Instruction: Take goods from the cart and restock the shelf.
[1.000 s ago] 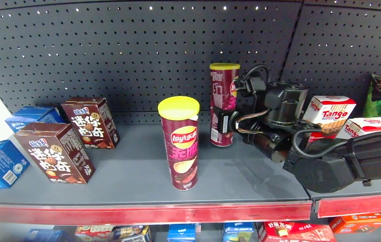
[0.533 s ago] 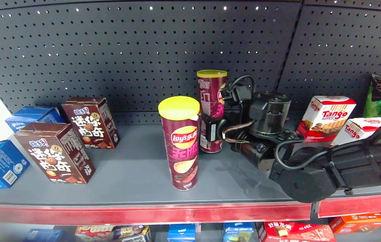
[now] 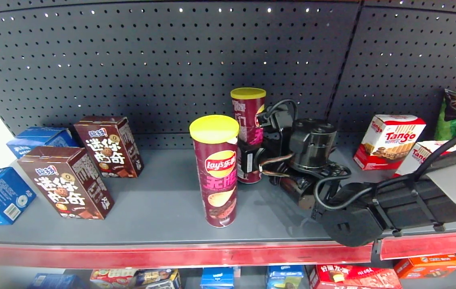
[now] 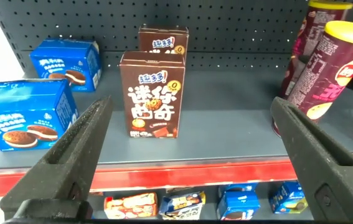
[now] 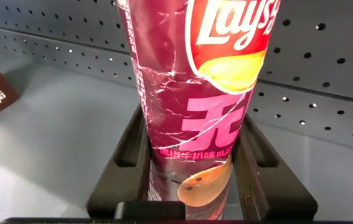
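Right gripper (image 3: 250,159) clamps the held chip can (image 3: 248,116) upright just behind the front chip can (image 3: 216,168), base near the shelf (image 3: 151,208); release judged outstanding. Left gripper (image 4: 190,109), jaws wide and empty, sits left of the front chip can.

Before me a dark perforated back panel (image 3: 163,60) rises behind the grey shelf (image 3: 159,204), whose front carries a red strip (image 3: 171,255).

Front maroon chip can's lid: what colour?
Yellow plastic lid on the tall maroon cylindrical chip can; clearest in head view.
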Available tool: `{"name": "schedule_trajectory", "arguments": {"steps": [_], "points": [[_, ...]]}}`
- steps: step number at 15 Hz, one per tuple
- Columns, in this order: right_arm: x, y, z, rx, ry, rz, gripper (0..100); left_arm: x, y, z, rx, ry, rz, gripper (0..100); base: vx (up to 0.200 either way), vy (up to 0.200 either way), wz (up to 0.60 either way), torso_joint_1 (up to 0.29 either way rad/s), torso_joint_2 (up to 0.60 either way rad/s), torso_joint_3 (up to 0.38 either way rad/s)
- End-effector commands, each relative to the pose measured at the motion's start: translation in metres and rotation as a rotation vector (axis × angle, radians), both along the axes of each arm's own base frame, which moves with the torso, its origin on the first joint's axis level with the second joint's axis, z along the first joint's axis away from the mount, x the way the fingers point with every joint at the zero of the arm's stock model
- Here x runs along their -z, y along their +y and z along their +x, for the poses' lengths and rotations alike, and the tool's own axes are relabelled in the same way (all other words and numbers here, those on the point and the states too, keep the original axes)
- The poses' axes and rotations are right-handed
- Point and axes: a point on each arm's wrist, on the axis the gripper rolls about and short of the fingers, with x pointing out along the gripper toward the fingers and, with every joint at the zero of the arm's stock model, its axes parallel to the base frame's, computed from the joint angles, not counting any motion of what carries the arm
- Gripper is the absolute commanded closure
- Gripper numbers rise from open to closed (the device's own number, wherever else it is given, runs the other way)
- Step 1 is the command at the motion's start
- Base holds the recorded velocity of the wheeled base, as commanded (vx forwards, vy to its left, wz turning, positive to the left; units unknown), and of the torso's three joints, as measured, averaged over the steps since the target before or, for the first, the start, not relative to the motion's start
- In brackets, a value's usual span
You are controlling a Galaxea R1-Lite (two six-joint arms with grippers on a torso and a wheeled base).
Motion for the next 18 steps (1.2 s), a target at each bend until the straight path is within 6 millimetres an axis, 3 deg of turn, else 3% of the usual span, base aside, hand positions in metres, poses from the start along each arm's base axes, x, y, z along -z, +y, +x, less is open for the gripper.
{"name": "schedule_trajectory", "arguments": {"steps": [1, 8, 12, 18], "points": [[0.007, 0.004, 0.004, 0.001, 0.005, -0.016, 100, 0.000, 0.000, 0.000, 0.000, 0.001, 0.000, 0, 0.000, 0.000, 0.00, 0.000, 0.00, 0.000], [0.021, 0.013, 0.016, 0.008, -0.013, -0.017, 100, 0.002, 0.000, 0.000, -0.002, 0.006, -0.001, 0, 0.000, 0.000, 0.00, 0.000, 0.00, 0.000], [0.037, 0.011, 0.040, 0.083, -0.075, -0.040, 100, 0.003, 0.000, 0.000, 0.000, 0.009, -0.001, 0, 0.000, 0.000, 0.00, 0.000, 0.00, 0.000], [0.033, 0.010, 0.048, 0.137, -0.084, -0.027, 100, 0.004, 0.000, 0.000, 0.001, 0.009, -0.001, 0, 0.000, 0.000, 0.00, 0.000, 0.00, 0.000]]}}
